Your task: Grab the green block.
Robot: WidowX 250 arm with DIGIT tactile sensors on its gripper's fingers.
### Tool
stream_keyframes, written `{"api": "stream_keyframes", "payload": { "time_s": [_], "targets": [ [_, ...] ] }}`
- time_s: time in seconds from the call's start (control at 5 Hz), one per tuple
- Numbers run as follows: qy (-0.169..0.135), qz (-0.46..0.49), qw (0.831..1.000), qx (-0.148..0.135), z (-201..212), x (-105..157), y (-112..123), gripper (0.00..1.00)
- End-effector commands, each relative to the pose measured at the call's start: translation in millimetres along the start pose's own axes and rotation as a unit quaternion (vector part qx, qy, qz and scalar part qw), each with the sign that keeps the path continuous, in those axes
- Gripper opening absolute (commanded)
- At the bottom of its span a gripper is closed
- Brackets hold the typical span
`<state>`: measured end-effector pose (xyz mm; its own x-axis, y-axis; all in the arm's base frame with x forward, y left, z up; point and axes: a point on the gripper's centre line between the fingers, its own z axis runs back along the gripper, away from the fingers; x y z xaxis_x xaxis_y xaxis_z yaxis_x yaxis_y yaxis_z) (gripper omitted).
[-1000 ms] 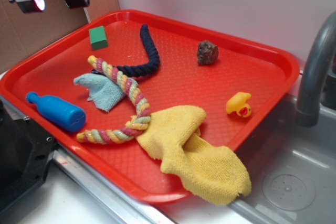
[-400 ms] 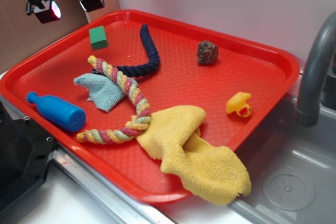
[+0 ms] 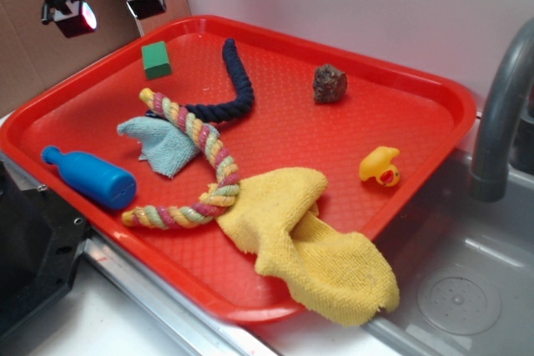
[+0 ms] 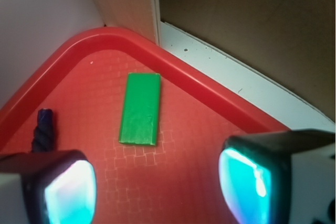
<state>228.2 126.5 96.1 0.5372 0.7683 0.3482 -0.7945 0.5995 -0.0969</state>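
The green block (image 3: 156,59) lies flat on the red tray (image 3: 400,97) near its far left corner. In the wrist view the green block (image 4: 140,108) is a long rectangle ahead of the fingers, by the tray's curved rim. My gripper (image 3: 108,6) hangs in the air above and to the left of the block, over the tray's far left corner. It is open and empty. In the wrist view the gripper (image 4: 157,192) shows two glowing pads (image 4: 247,187) wide apart with bare tray between them.
On the tray are a dark blue rope (image 3: 238,81), a multicoloured rope (image 3: 204,143), a pale teal cloth (image 3: 158,143), a blue bottle (image 3: 92,177), a yellow cloth (image 3: 309,243), a yellow duck (image 3: 381,166) and a brown lump (image 3: 329,83). A grey faucet (image 3: 501,114) and sink stand at right.
The gripper moved a little to the right and slightly down towards the block between one second ago and 0.4 s ago. Since then it has barely moved.
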Motion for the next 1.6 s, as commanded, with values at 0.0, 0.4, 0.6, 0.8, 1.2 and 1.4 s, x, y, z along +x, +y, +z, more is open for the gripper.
{"api": "stream_keyframes", "payload": {
  "time_s": [0.0,0.4,0.6,0.8,1.2,1.4],
  "targets": [
    [0.017,0.001,0.999,0.044,-35.4,18.6,-9.5,1.00],
    [-0.006,-0.024,0.999,0.049,-67.9,27.9,-19.1,1.00],
    [0.009,-0.023,0.998,0.057,-83.6,28.1,-17.3,1.00],
    [0.026,-0.016,0.998,0.056,-88.5,22.2,-10.9,1.00],
    [0.058,-0.025,0.998,0.000,-52.8,-3.7,0.9,0.00],
    [0.061,-0.062,0.996,-0.034,-11.2,-12.8,-7.7,0.00]
  ]
}}
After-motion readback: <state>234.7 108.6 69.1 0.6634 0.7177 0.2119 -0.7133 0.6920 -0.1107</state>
